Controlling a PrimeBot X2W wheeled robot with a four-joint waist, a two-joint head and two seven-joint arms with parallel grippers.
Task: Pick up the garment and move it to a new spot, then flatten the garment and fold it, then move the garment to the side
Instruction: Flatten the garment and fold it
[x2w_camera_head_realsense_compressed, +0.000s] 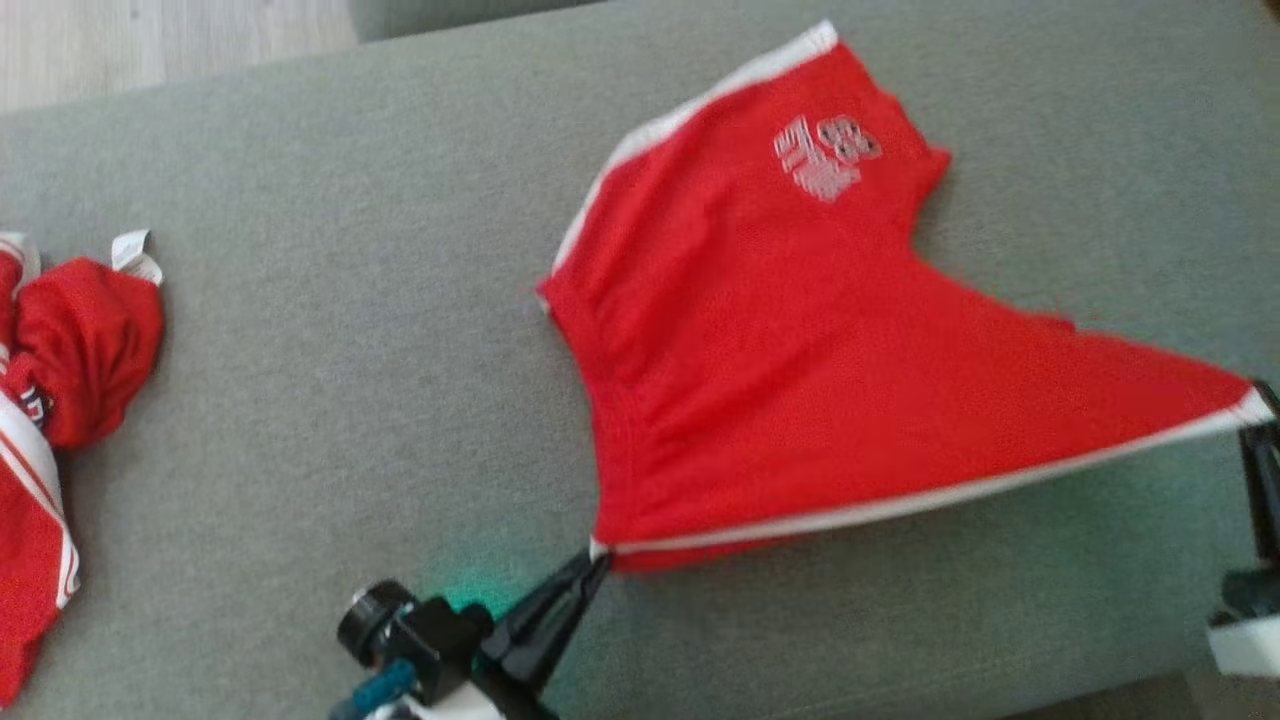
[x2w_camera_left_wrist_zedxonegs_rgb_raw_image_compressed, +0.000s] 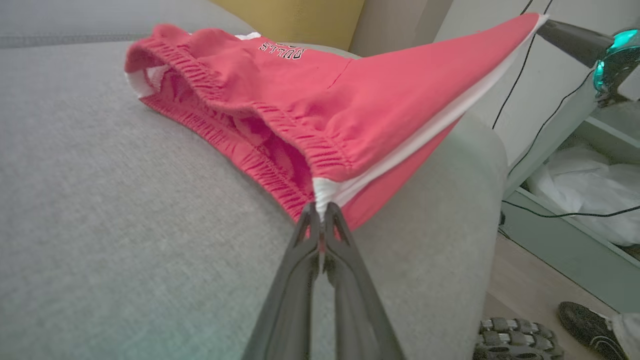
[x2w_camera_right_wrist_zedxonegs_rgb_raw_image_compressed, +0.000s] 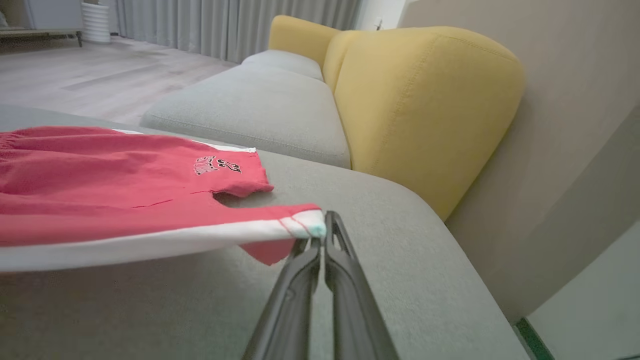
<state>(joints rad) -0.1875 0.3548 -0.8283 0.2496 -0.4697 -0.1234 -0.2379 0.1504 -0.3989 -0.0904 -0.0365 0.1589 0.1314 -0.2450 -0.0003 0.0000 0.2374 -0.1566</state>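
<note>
The garment (x2w_camera_head_realsense_compressed: 780, 380) is a pair of red shorts with white side stripes and a printed logo. It is stretched out above a grey sofa cushion (x2w_camera_head_realsense_compressed: 350, 300). My left gripper (x2w_camera_head_realsense_compressed: 597, 556) is shut on the waistband corner of the shorts, at the white stripe. In the left wrist view the fingers (x2w_camera_left_wrist_zedxonegs_rgb_raw_image_compressed: 320, 212) pinch that corner, and the garment (x2w_camera_left_wrist_zedxonegs_rgb_raw_image_compressed: 350, 100) sags away from them. My right gripper (x2w_camera_head_realsense_compressed: 1258, 420) is shut on the leg-hem corner at the far right. Its tips (x2w_camera_right_wrist_zedxonegs_rgb_raw_image_compressed: 322, 230) hold the white end of the garment (x2w_camera_right_wrist_zedxonegs_rgb_raw_image_compressed: 100, 200), and the stripe edge is taut between both grippers.
More red and white clothes (x2w_camera_head_realsense_compressed: 70, 350) lie bunched at the cushion's left end. A yellow back cushion (x2w_camera_right_wrist_zedxonegs_rgb_raw_image_compressed: 425, 100) rises past the right end. Off the sofa's near edge are shoes (x2w_camera_left_wrist_zedxonegs_rgb_raw_image_compressed: 520, 340) on the floor and a low shelf holding white bags (x2w_camera_left_wrist_zedxonegs_rgb_raw_image_compressed: 590, 200).
</note>
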